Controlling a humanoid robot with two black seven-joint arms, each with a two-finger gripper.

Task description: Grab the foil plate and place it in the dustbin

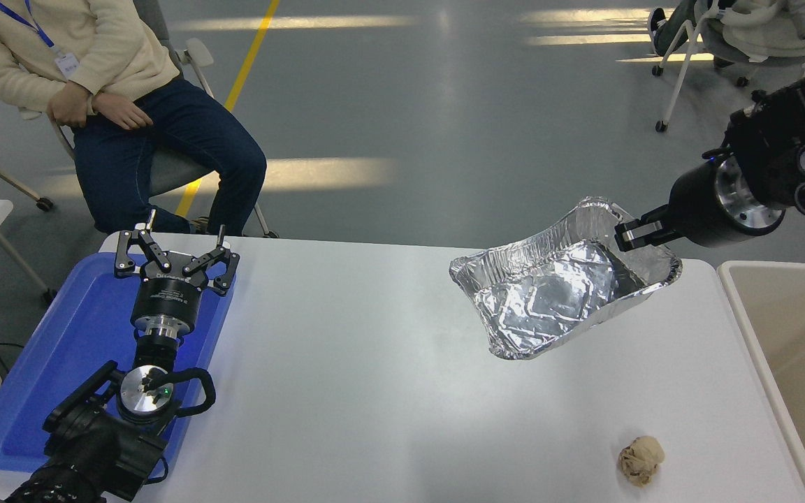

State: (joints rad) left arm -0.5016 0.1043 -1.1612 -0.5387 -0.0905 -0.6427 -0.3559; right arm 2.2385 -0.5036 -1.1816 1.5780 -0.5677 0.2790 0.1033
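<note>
The right gripper (pixel 625 234) has its fingers pinched on the far right rim of the foil plate (pixel 556 290), at the plate's 2 o'clock corner. The plate hangs clear of the table (pixel 374 391), tilted, its open side facing up and toward the camera, its lower end drooping toward 8 o'clock. Its long axis runs from 8 o'clock to 2 o'clock, away from the fingers and back over the table.

The dustbin (pixel 748 307) sits off the table's right edge, at about 4 o'clock from the fingers and lower. The plate's held end is near the bin's far left corner but not over the opening; the greater part of the plate is over the table. Judgement: carry phase under way, release not yet due. The coming move calls for travel toward 4 o'clock until the whole plate, trailing end included, clears the bin's left rim.

A crumpled beige paper ball (pixel 641 459) lies on the table at 6 o'clock from the plate, well apart. The left gripper (pixel 175 255) is parked over the blue tray (pixel 39 391) at the lower left, fingers spread, holding nothing. A seated person (pixel 95 84) is at the far left, beyond the table.
</note>
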